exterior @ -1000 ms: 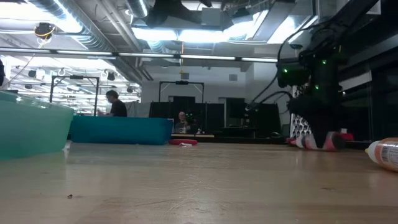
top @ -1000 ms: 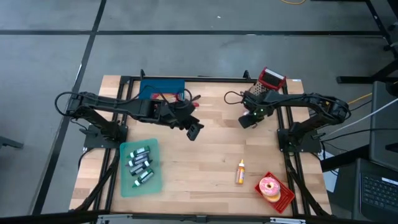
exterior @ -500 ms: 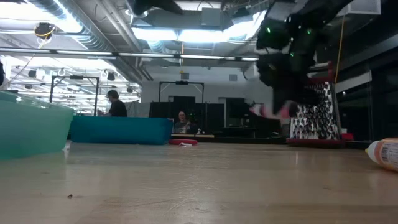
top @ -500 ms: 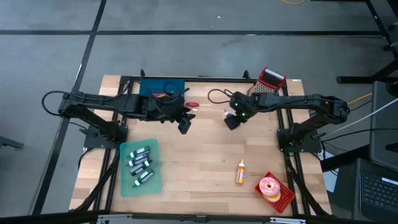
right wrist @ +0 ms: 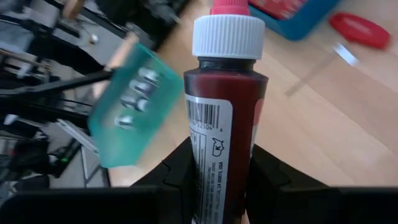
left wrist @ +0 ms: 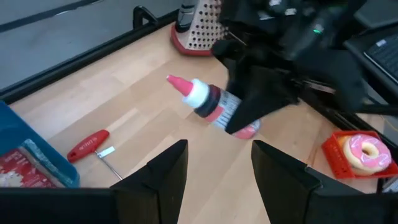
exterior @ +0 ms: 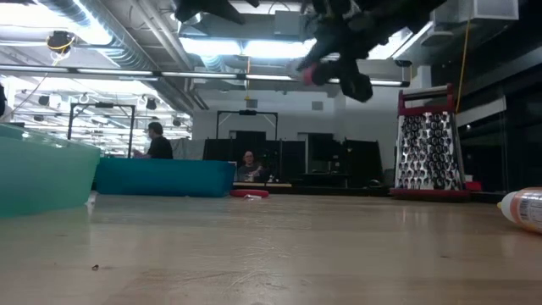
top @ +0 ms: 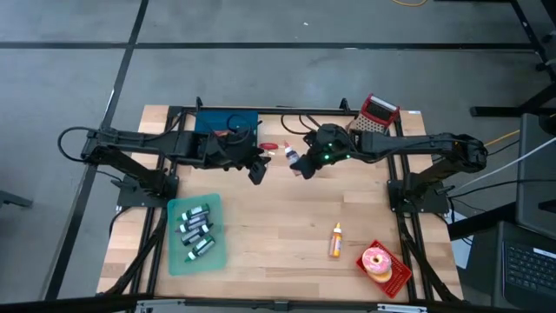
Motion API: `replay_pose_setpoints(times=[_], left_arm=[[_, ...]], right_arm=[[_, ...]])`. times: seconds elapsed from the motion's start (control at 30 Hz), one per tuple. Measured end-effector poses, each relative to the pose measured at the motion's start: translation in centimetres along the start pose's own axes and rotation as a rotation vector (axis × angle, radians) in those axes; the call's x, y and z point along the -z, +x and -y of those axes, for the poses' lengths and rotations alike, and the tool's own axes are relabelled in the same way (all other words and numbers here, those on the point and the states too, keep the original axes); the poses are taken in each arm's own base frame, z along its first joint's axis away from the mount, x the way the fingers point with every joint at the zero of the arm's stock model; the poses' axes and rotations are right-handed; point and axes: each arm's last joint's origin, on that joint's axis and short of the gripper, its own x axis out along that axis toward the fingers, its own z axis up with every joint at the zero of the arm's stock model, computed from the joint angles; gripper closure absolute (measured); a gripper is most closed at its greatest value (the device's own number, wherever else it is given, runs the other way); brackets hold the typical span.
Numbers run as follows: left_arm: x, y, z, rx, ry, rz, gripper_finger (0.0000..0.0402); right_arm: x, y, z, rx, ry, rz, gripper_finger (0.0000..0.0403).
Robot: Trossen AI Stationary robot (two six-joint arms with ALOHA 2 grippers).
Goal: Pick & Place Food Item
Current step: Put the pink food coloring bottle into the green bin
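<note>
My right tool [top: 300, 165] | grips a dark red sauce bottle with a white-and-pink cap [left wrist: 214, 107], above the bench [top: 287, 217] | my left tool [top: 257, 173] is spread open, empty, just beside it

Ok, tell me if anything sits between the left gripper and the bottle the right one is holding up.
Nothing visible does. The right gripper holds the sauce bottle in the air, and the open left gripper faces it across a bare gap above the table.

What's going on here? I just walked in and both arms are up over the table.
The right gripper holds a dark red sauce bottle in the air above the table's far middle. The left gripper hangs open facing the bottle, holding nothing. A doughnut sits on a red tray at the near right corner.
</note>
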Motion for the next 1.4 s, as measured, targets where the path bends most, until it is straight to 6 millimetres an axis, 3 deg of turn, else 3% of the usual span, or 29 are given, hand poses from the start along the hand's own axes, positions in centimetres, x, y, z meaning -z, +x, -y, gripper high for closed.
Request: replay_pose_setpoints(times=[0.27, 0.57, 0.83, 1.2, 1.4], left_arm=[[-0.9, 0.4, -0.8, -0.05, -0.07, 0.059, 0.0227], [-3.2, 0.9, -1.3, 0.081, -0.113, 0.139, 0.0195], [-3.9, 1.2, -1.9, 0.125, -0.15, 0.124, 0.0182], [-4.6, 0.9, -0.9, 0.292, -0.188, 0.158, 0.0182], [-4.4, 1.0, -1.0, 0.289, -0.173, 0.13, 0.0182]], right_arm=[[-0.3, -0.1, -2.4, -0.132, -0.052, 0.094, 0.0307], [-0.3, -0.3, -4.7, -0.281, -0.106, 0.192, 0.0307], [-0.7, -0.5, -5.1, -0.297, -0.134, 0.26, 0.0307], [-1.8, -1.1, -5.2, -0.311, -0.193, 0.368, 0.0307], [-2.1, -1.2, -5.1, -0.331, -0.187, 0.378, 0.0307]])
